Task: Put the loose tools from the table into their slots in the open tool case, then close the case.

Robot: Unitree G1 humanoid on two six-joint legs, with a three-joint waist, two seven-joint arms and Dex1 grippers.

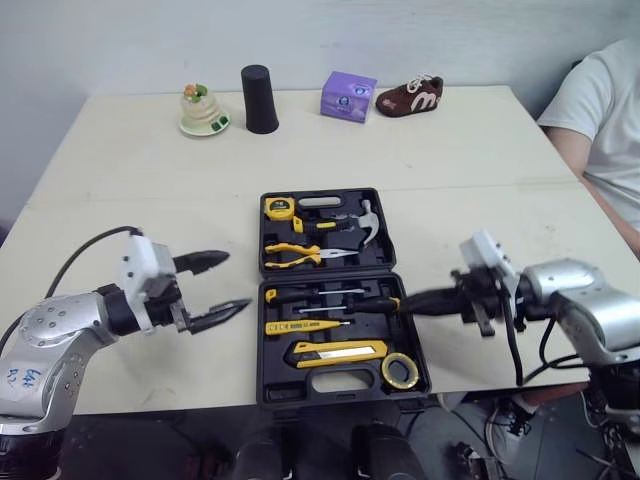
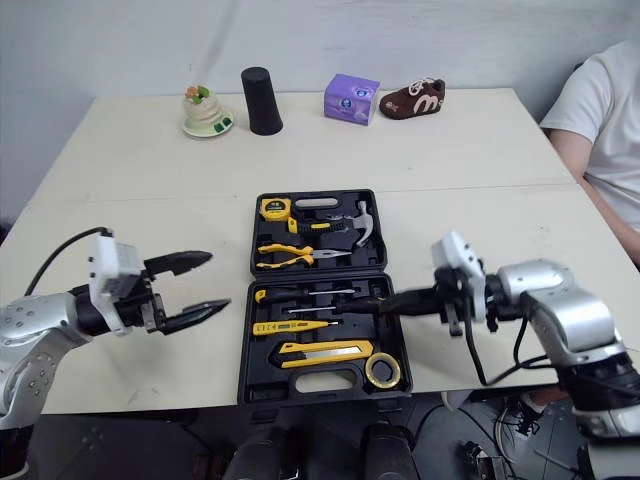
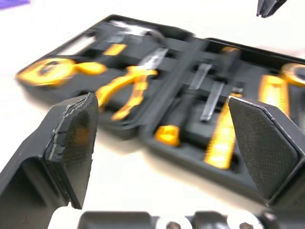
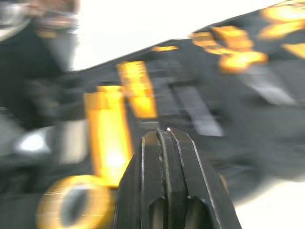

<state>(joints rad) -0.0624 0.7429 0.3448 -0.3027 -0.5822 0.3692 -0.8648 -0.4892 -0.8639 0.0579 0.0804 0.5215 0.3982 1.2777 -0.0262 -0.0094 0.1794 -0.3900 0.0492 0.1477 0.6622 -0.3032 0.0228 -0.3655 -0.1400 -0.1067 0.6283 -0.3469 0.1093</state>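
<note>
Tool case [image 1: 272,385] lies open and flat at mid table, near edge, both halves up. Far half: yellow tape measure [image 1: 279,209] at far left, hammer [image 1: 355,225] on the right, yellow-handled pliers [image 1: 293,254] near side. Near half: black-handled screwdriver [image 1: 320,295] along the far side, yellow tester screwdriver [image 1: 300,327] next, then yellow utility knife [image 1: 340,351], w/ yellow tape roll [image 1: 400,370] in the near right corner. All look seated in slots.

Right gripper [image 1: 408,303] comes in from the right, fingers together, tips over the right edge of the near half, by the black screwdriver's handle end; can't tell if touching. Right wrist view has the closed tips above the case interior, blurred.

Left gripper [image 1: 238,280] is left of the case, just beside its near half, above the table [image 1: 150,180], fingers wide apart and pointing at the case.

Far edge of table, left to right: small ornament [image 1: 203,110], black cup [image 1: 260,99], purple box [image 1: 348,96], brown shoe [image 1: 410,96]. All well apart from the case. Person in white shirt [image 1: 600,120] at the right side.
</note>
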